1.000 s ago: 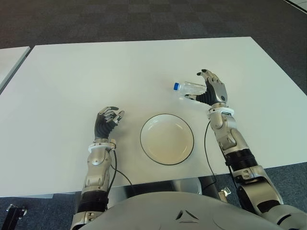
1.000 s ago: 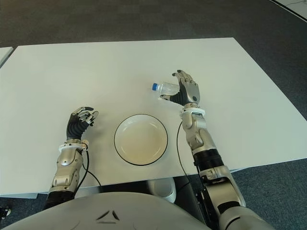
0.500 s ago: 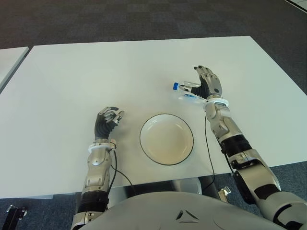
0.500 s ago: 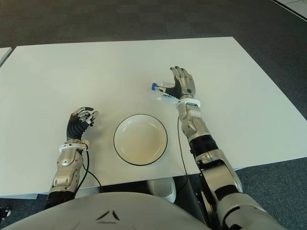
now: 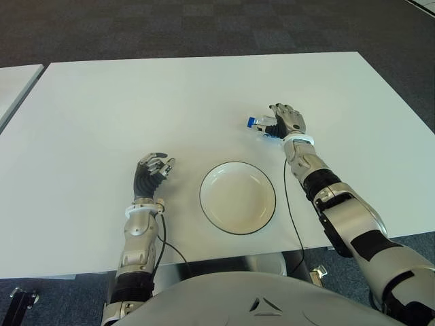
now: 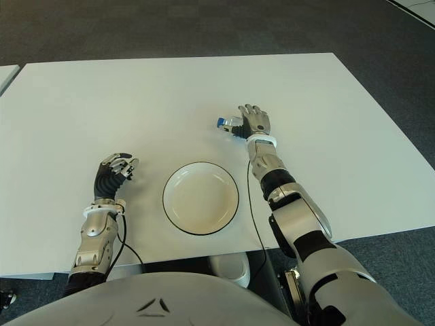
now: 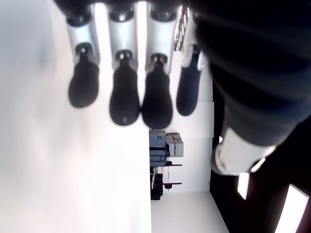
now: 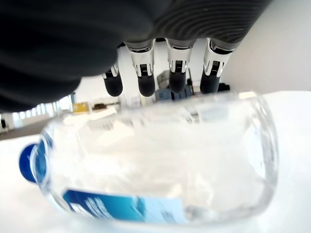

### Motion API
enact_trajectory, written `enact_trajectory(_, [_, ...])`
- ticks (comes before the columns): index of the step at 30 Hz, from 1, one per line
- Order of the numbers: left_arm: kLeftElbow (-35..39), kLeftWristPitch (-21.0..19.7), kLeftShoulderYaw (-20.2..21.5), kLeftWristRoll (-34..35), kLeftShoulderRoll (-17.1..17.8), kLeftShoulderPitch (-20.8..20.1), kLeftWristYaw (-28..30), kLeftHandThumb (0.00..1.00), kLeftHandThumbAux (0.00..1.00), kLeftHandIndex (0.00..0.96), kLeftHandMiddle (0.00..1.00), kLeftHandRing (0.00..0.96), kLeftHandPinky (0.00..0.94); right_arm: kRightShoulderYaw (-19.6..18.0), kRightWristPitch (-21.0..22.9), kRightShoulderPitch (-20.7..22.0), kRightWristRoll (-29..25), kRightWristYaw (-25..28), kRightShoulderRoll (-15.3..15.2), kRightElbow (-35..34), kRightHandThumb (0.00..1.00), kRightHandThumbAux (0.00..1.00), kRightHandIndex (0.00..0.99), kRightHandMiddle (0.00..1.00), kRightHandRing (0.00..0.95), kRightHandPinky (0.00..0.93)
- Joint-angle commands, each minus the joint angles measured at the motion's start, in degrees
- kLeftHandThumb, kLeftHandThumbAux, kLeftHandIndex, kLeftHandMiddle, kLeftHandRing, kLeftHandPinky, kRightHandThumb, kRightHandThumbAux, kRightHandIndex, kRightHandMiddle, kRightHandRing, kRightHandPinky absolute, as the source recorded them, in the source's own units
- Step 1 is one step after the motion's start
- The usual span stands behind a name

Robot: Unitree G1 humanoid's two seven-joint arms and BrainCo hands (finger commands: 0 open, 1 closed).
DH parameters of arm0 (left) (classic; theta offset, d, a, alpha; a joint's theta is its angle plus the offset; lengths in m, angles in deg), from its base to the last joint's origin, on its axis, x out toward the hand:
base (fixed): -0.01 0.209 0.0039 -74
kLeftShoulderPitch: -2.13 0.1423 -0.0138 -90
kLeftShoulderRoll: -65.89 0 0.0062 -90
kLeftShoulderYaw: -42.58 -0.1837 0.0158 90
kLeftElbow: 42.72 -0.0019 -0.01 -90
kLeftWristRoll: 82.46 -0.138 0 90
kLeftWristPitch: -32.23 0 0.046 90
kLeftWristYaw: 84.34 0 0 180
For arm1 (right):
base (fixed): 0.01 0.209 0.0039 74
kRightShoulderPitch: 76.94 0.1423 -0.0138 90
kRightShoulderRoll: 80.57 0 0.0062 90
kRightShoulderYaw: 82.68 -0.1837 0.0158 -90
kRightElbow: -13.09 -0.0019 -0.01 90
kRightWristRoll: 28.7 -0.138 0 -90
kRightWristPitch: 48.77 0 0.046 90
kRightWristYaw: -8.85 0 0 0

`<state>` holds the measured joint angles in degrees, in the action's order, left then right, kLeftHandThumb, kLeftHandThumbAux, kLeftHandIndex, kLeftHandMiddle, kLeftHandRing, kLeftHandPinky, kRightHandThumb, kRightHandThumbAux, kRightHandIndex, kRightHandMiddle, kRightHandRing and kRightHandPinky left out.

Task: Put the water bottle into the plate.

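The water bottle lies on its side on the tabletop, beyond the plate. The right hand covers it, fingers extended over it, not yet closed. Wrap them firmly around the middle before lifting. The left hand, loosely curled and empty, is left of the plate.

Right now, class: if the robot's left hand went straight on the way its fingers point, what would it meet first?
The left hand points away from the robot across bare table. The way looks free to the far edge, though depth is unclear.
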<state>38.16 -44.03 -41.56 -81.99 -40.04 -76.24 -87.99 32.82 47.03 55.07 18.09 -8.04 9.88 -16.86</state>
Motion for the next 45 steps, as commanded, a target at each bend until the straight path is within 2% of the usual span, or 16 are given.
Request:
enact_trajectory(1, [-0.19, 0.26, 0.06, -0.39, -0.27, 0.60, -0.63, 0.708, 0.715, 0.437, 0.721, 0.707, 0.692, 1.78, -2.26, 1.88, -0.51, -0.05, 0.88, 6.37, 0.670, 0.188, 0.000, 0.000, 0.000, 0.000])
enact_trajectory(13, [0.33, 0.02, 0.15, -0.52, -0.29, 1.09, -0.57, 0.708, 0.716, 0.437, 0.726, 0.712, 0.692, 4.64, -2.69, 4.05, -1.13, 4.58, 2.11, 14.21, 0.718, 0.213, 0.000, 0.000, 0.000, 0.000])
enact_trajectory(21, [0.17, 0.34, 0.37, -0.03, -0.28, 1.13, -0.24, 0.708, 0.716, 0.437, 0.720, 0.706, 0.687, 6.98, -1.58, 3.12, -0.44, 7.18, 2.50, 17.51, 0.758, 0.307, 0.000, 0.000, 0.000, 0.000])
enact_trajectory(28, [0.28, 0.84, 0.45, 0.30, -0.28, 1.32, 0.03, 0.708, 0.716, 0.437, 0.719, 0.703, 0.684, 10.65, -0.43, 1.48, 1.82, 9.86, 1.83, 19.02, 0.747, 0.348, 0.000, 0.000, 0.000, 0.000])
enact_trajectory(41, [0.92, 0.77, 0.36, 0.56, -0.09, 1.74, 0.23, 0.709, 0.715, 0.437, 0.715, 0.700, 0.680, 16.31, 1.30, -0.69, 4.53, 12.12, 1.96, 20.09, 0.638, 0.465, 0.000, 0.000, 0.000, 0.000])
enact_trajectory(43, [1.09, 0.51, 0.37, 0.65, -0.14, 1.78, 0.23, 0.709, 0.715, 0.437, 0.712, 0.697, 0.675, 16.80, 1.77, -0.81, 4.48, 12.09, 2.08, 19.80, 0.611, 0.500, 0.000, 0.000, 0.000, 0.017])
enact_trajectory(45, [1.24, 0.37, 0.40, 0.85, -0.23, 1.80, 0.26, 0.709, 0.715, 0.437, 0.710, 0.694, 0.673, 17.14, 2.51, -0.95, 4.33, 11.81, 2.29, 19.35, 0.586, 0.538, 0.000, 0.000, 0.000, 0.084])
